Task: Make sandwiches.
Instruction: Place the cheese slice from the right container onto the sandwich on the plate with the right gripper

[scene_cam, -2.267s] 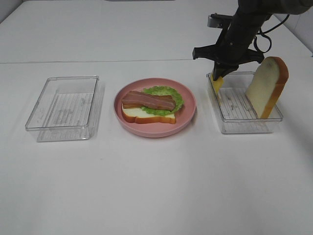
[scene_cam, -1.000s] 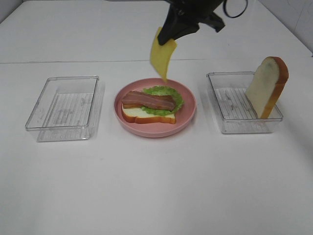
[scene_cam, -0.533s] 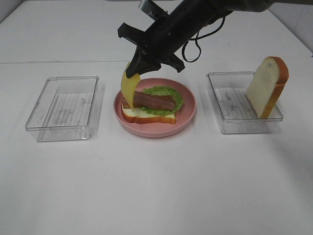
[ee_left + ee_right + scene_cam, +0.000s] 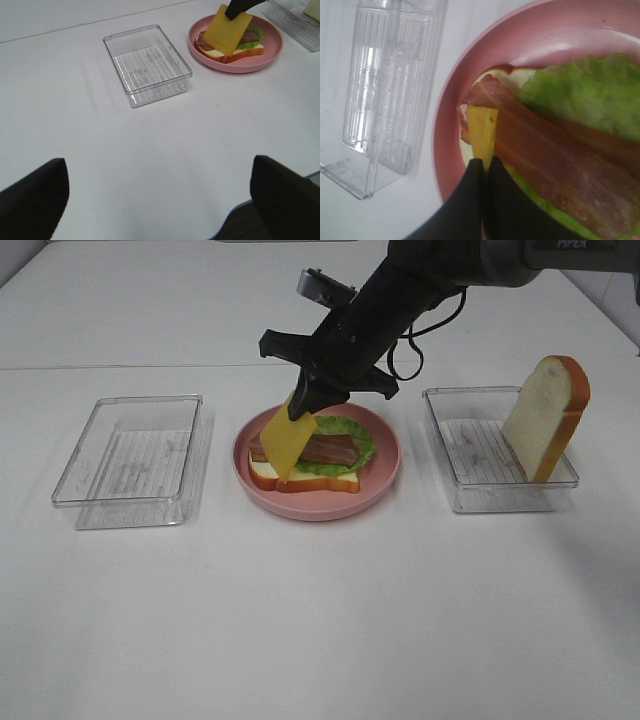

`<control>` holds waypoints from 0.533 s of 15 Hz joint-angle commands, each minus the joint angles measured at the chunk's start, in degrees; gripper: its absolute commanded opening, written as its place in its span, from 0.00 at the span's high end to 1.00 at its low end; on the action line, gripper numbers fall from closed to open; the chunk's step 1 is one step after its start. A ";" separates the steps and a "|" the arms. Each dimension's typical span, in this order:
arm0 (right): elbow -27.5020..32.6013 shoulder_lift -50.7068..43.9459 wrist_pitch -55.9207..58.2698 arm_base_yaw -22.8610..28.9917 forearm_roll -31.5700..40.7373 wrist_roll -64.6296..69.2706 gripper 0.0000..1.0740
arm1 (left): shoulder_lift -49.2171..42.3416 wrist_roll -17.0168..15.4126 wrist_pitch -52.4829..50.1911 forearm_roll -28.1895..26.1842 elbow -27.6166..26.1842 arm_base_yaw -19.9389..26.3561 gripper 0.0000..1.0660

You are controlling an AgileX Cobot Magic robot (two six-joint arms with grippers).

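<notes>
A pink plate (image 4: pixel 380 480) holds an open sandwich: a bread slice (image 4: pixel 325 481), green lettuce (image 4: pixel 355 435) and bacon strips (image 4: pixel 330 450). My right gripper (image 4: pixel 304 406) is shut on a corner of a yellow cheese slice (image 4: pixel 285 442), which hangs tilted over the sandwich's left end. The right wrist view shows the cheese (image 4: pixel 482 131) edge-on between the fingertips (image 4: pixel 470 185), its far end at the bacon (image 4: pixel 545 160). A second bread slice (image 4: pixel 548 415) leans upright in the right tray (image 4: pixel 495 495). My left gripper (image 4: pixel 157 165) is open and empty, out of the exterior high view.
An empty clear tray (image 4: pixel 130 460) stands left of the plate and also shows in the left wrist view (image 4: pixel 150 60). The plate (image 4: pixel 272 47) and cheese (image 4: pixel 227 30) show far off in that view. The white table's back edge runs behind the trays.
My right gripper lifted the cheese out of the right tray, carried it left over the plate and lowered it. In the last half second the slice swung over the sandwich's left end.
</notes>
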 commanded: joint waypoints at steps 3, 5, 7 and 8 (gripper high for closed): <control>-0.23 -0.23 -0.17 0.00 -5.33 2.75 0.99 | -1.09 0.00 -0.57 -0.29 0.06 -0.46 0.14; -0.34 -0.23 -0.29 0.00 -6.47 2.75 0.72 | -1.09 0.00 -0.57 -0.29 0.06 -0.46 0.14; -0.46 -0.34 0.11 0.00 -7.51 2.75 0.50 | -1.09 0.00 -0.57 -0.29 0.06 -0.46 0.14; -0.46 -0.69 0.74 0.00 -8.42 2.75 0.39 | -1.09 0.00 -0.57 -0.29 0.06 -0.46 0.14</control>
